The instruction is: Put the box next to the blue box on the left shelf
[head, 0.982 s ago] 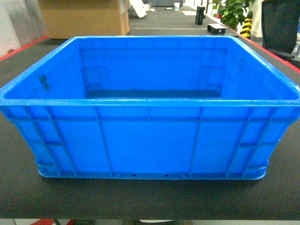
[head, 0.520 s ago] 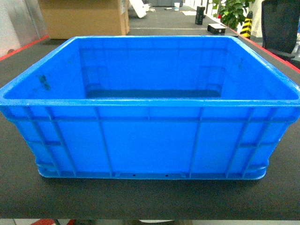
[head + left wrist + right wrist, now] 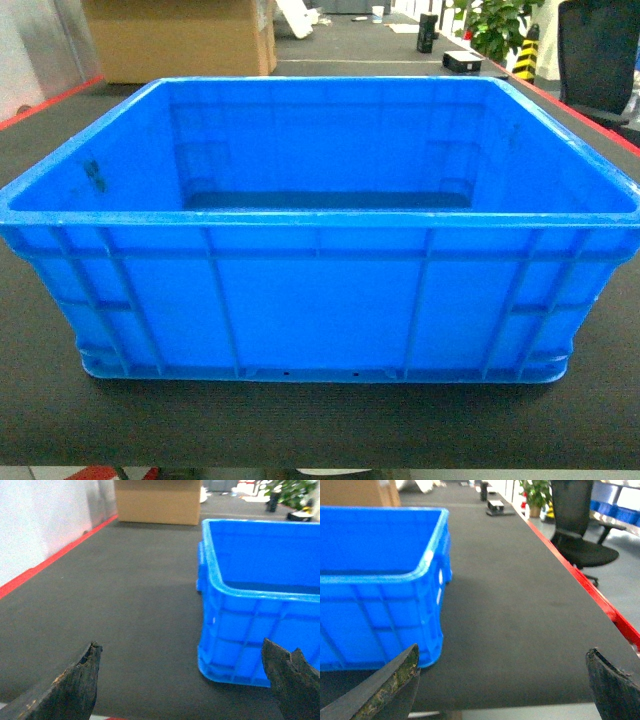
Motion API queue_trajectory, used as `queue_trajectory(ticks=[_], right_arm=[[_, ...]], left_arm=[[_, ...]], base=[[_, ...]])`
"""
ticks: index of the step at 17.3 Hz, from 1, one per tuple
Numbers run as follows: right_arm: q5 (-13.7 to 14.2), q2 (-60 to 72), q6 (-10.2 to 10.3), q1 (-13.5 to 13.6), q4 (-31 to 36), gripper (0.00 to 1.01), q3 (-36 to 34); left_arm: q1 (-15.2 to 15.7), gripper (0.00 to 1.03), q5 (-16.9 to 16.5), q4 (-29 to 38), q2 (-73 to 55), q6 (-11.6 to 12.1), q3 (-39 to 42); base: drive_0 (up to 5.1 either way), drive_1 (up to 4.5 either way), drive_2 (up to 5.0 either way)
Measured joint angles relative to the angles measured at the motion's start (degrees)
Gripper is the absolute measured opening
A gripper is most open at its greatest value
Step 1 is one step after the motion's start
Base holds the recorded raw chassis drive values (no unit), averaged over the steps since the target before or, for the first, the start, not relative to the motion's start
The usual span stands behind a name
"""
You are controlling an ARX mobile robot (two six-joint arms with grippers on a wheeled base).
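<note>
The box point(image 3: 320, 300), a large bright-blue ribbed crate with a thick rim, sits empty on a dark table, its long side facing me. The left wrist view shows the box's point(image 3: 255, 625) left corner to the right of my left gripper point(image 3: 182, 672), which is open with nothing between its dark fingers. On the other side, my right gripper point(image 3: 502, 675) is also open and empty, with the box's point(image 3: 380, 590) right corner to its left. Neither gripper touches the box or appears in the head view. The left shelf and the other blue box are out of view.
The dark table point(image 3: 320, 425) has red edging point(image 3: 50, 562) on the left and on the right point(image 3: 585, 585). A cardboard carton point(image 3: 180, 40) stands beyond the crate. An office chair point(image 3: 580, 535) and a potted plant point(image 3: 495, 25) are off the table's right side.
</note>
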State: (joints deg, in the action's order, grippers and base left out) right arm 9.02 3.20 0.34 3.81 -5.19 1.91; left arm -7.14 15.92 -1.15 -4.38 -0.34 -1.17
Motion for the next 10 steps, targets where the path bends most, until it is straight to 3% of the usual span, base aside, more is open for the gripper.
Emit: queue_trajectory(ticks=[2,4,6,10], right_arm=[[3.5,1.2,0.2,0.1,0.2,0.98,0.2],[3.8,1.3,0.6,-0.6,0.5,0.98,0.3],[1.9,4.9,1.4,-1.7,4.2,0.98,0.6],[-4.3,26.6,2.0,-3.1,20.0,0.98,9.1]], left_arm=[[-1.3,0.98,6.8,0.9,-1.1,0.1,0.0],[-1.0,0.98,8.7,1.9,-1.6,0.0,0.0],[-0.5,0.98,6.9,6.5,-6.0,-0.1,-0.1],[6.2,0.98,-0.6,22.4,-27.3,0.7,-8.4]], base=[[0.0,0.00,0.0],[0.0,0.00,0.0],[0.0,0.00,0.0],[0.0,0.00,0.0]])
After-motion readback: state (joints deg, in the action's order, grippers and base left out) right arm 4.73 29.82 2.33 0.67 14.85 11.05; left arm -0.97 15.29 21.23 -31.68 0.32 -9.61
